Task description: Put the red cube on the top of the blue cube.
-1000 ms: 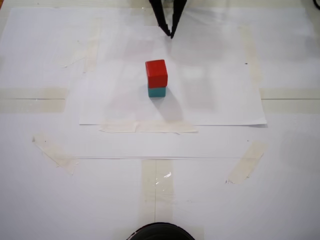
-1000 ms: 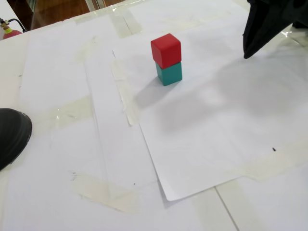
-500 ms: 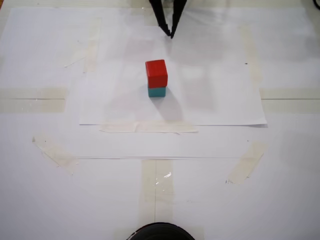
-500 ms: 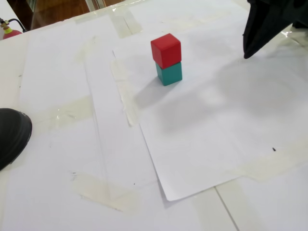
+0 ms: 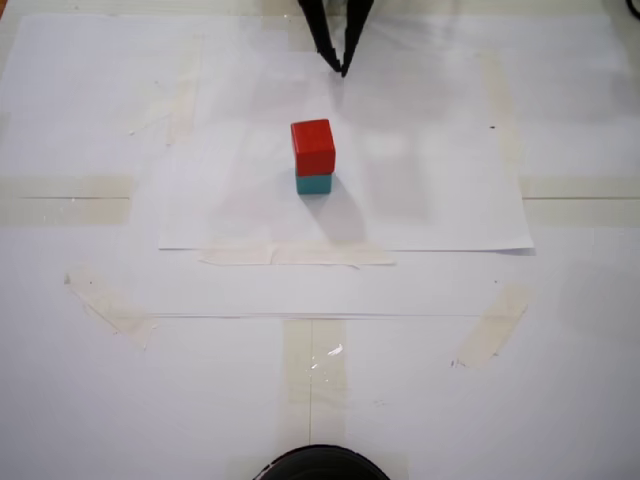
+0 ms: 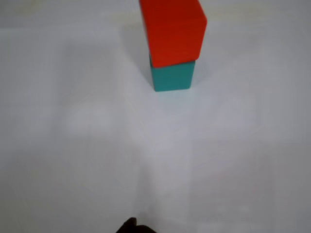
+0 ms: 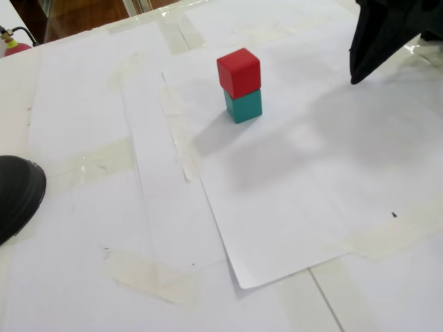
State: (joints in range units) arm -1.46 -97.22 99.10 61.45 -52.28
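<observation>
Where paper lies bare, red cube (image 5: 313, 146) atop blue cube (image 5: 313, 183), claw (image 5: 343, 68) well apart.

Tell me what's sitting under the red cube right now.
The blue cube sits directly under the red cube, on white paper. Its top face is covered, so how fully the faces meet cannot be seen. The gripper is apart from them.

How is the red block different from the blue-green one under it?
The red cube is bright red; the blue cube is teal. The red cube sits on top, off the paper, while the blue cube rests on the paper and carries it. The red cube shows fully in both fixed views; the blue cube is partly hidden from above. Both are plain matte cubes of about equal size.
</observation>
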